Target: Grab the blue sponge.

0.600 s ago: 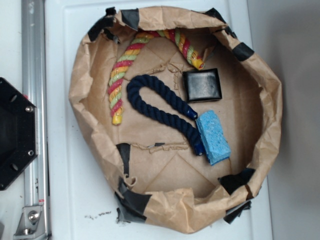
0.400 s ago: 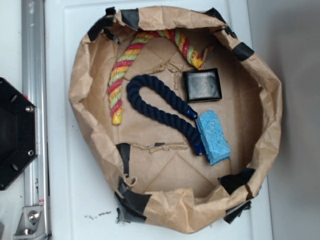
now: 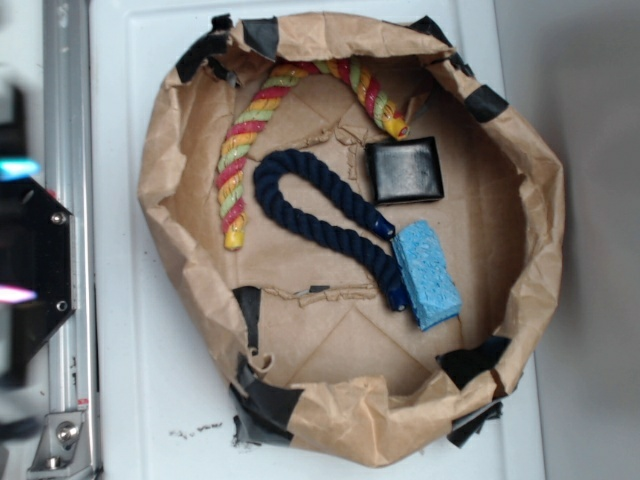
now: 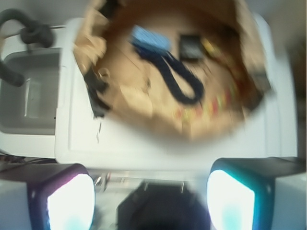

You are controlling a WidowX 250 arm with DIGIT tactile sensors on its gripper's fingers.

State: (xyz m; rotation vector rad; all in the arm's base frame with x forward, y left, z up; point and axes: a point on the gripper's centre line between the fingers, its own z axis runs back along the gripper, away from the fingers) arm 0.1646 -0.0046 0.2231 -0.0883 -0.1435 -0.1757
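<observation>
The blue sponge [image 3: 427, 275] lies flat at the right of the brown paper nest [image 3: 545, 230], touching the end of a dark navy rope [image 3: 320, 215]. In the wrist view the sponge [image 4: 149, 39] shows blurred at the top centre, far ahead of the gripper. My gripper [image 3: 12, 230] is a blurred shape at the far left edge, over the black base, well away from the sponge. In the wrist view my gripper [image 4: 151, 201] has its two fingers wide apart with nothing between them.
A black square box [image 3: 404, 170] sits just above the sponge. A red, yellow and green rope [image 3: 250, 130] curves along the nest's upper left. The nest's crumpled walls, patched with black tape, stand up around everything. A metal rail [image 3: 68, 240] runs down the left.
My gripper has come into the exterior view at the far left edge, blurred by motion. The sponge, ropes and box have not moved.
</observation>
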